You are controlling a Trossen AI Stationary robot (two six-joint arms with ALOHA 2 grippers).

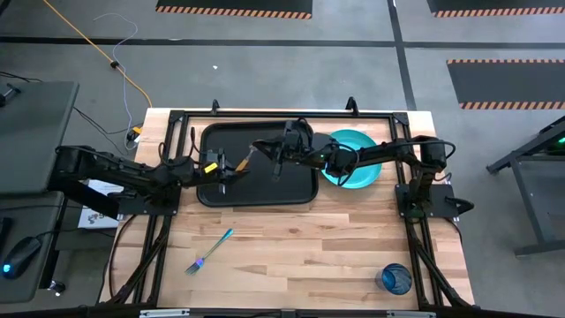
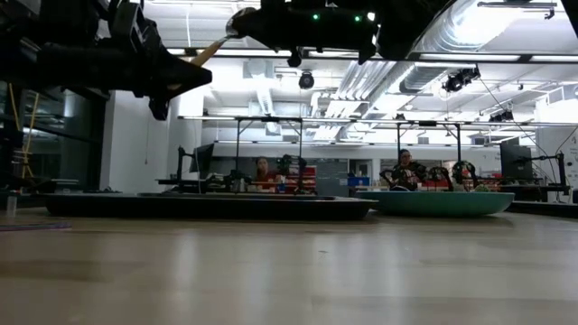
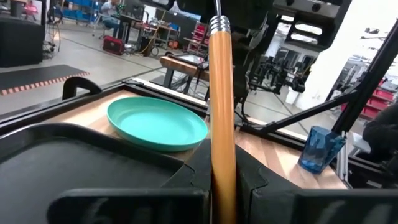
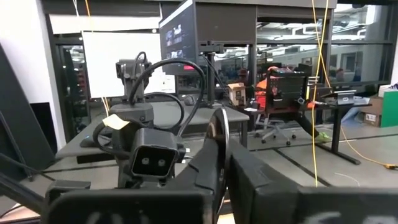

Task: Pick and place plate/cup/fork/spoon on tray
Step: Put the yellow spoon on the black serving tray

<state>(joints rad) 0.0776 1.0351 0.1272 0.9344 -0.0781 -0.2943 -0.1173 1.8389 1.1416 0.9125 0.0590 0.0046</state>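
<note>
The spoon [image 1: 248, 156], orange-handled with a silver bowl, hangs in the air over the black tray [image 1: 296, 190], held between both grippers. My left gripper [image 1: 231, 165] is shut on its handle and my right gripper [image 1: 264, 147] is shut on its bowl end. The turquoise plate [image 1: 360, 168] lies on the table just right of the tray, partly under my right arm. The fork [image 1: 209, 250] lies on the table nearer the front, left of centre. The blue cup [image 1: 395, 279] stands at the front right. My left gripper pinches the spoon's orange handle [image 3: 222, 143] between its two fingers, coming about level from the table's left. The handle runs on forward past the fingertips to its metal collar [image 3: 219, 25]. The spoon is clear of the tray. My right gripper has the spoon's silver bowl [image 4: 219, 132] edge-on between its two fingers, coming about level from the table's right. The bowl stands up above the fingertips. The spoon slants in the air between the two grippers [image 2: 209, 51].
The tray [image 2: 208, 208] and plate [image 2: 447, 203] sit low on the wooden table. Black frame rails run around the table's edges [image 1: 265, 113]. People sit at desks in the room behind.
</note>
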